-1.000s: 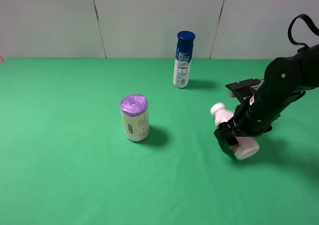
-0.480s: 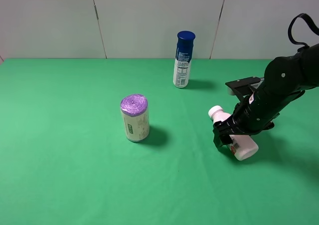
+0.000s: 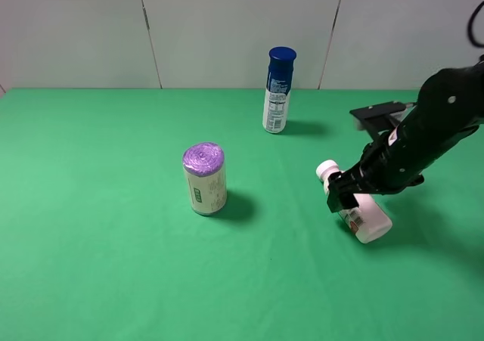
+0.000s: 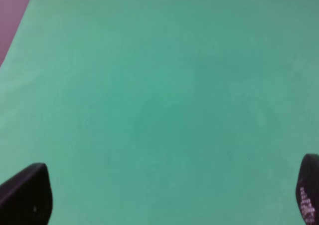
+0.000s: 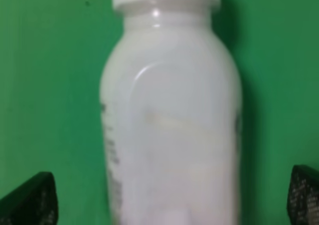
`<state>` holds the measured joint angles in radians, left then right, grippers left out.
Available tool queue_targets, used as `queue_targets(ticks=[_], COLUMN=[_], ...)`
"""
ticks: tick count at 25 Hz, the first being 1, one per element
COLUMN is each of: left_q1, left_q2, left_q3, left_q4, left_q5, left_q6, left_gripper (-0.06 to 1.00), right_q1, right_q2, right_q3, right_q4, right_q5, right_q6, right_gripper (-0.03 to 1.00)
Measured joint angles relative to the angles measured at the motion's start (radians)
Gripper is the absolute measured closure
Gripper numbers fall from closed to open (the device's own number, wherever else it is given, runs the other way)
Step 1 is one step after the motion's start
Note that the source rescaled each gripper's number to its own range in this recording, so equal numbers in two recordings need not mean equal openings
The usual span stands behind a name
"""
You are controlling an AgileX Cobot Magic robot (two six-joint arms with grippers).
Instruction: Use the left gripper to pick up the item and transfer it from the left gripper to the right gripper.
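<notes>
The item (image 3: pixel 361 207), a small pale bottle, lies tipped on the green tabletop (image 3: pixel 113 265) at the right of the high view, white cap toward the upper left, with the right gripper (image 3: pixel 349 202) right over it, jaws spread wide either side in the wrist view and not pinching. It looks light, rigid and smooth, so likely slippery and prone to rolling; the straight body below the shoulder is the best hold. The left gripper (image 4: pixel 159 200) hangs spread over bare green.
</notes>
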<state>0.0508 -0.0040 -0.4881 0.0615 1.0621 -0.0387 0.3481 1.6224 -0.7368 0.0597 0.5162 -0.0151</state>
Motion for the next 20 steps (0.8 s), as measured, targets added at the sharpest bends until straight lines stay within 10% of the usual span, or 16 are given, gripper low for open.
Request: queue_targets(ticks=[20], left_q1=[0.000], left_q2=[0.000], left_q3=[0.000], left_q4=[0.000], left_q5=[0.000], left_q6=[0.000], left_gripper=[-0.01], right_q1=[0.000], right_q2=[-0.753], right_q3=[-0.001], right_q4=[0.001], right_q5=[0.410], right_q6=[0.000], right_gripper=[-0.03])
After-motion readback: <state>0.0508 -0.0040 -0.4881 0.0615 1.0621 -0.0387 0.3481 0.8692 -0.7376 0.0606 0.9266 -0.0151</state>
